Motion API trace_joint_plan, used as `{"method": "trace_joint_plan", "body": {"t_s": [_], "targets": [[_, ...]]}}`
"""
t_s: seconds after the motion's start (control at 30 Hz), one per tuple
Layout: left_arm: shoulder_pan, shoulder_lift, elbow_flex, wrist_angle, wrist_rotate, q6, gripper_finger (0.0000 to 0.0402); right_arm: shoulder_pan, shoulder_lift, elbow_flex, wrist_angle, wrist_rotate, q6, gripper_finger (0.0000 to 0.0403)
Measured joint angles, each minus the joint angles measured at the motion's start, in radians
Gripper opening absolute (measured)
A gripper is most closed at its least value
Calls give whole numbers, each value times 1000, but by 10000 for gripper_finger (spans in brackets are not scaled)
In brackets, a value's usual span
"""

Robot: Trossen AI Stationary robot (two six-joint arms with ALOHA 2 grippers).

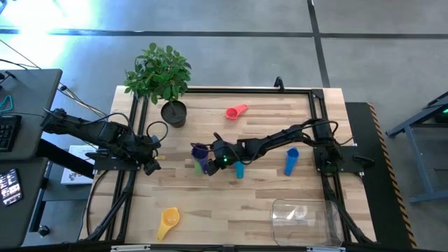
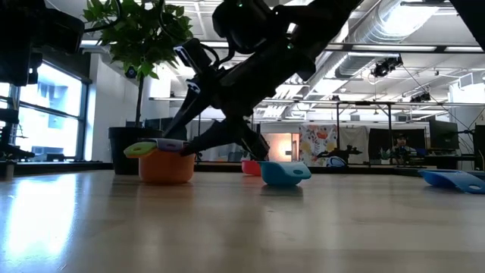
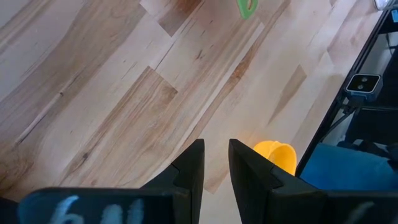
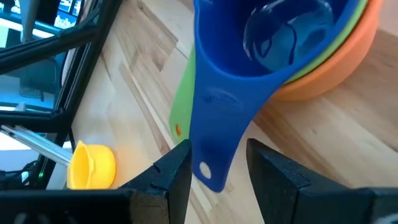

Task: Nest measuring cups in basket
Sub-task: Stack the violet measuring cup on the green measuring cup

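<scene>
Right gripper [image 4: 214, 165], table centre: fingers straddle the handle of the purple-blue cup [image 4: 273, 43], a gap visible only on the right side of the handle in the right wrist view. Whether the pads actually press the handle, I cannot tell.

That cup sits nested in a green cup [image 4: 186, 99], which sits in an orange cup [image 4: 345, 59]. The right wrist and low views show all three layers. The high view shows just a purple top [image 1: 199, 152] with a sliver of green. The low view gives the orange bowl [image 2: 166, 167] resting on the table with the green handle [image 2: 138, 149] poking out sideways.

Just beside the right gripper, toward the right arm's base: a small teal cup [image 1: 239, 169], seen in the low view as a bowl [image 2: 284, 174] on the wood. Farther along the same way lies a blue cup [image 1: 290, 161].

Beyond the stack, near the far edge: a pink cup [image 1: 236, 111] and a dark plant pot [image 1: 173, 113].

Yellow cup [image 1: 168, 221]: well away, near the front edge. It shows in both wrist views.

Basket [image 1: 308, 217]: front right corner, well apart from the right gripper, with no coloured cup visible in it.

Left gripper [image 3: 216, 165]: parked at the left edge, fingers close together with a narrow slit between.
</scene>
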Motion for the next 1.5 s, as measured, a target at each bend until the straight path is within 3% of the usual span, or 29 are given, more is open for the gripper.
{"method": "trace_joint_plan", "body": {"t_s": [0.33, 0.9, 1.5], "targets": [[0, 0, 0, 0, 0, 0, 62, 0, 0, 0, 0, 2, 11, 123], [0, 0, 0, 0, 0, 0, 62, 0, 0, 0, 17, -19, 10, 7], [0, 0, 0, 0, 0, 0, 62, 0, 0, 0, 62, -30, 29, 1]]}}
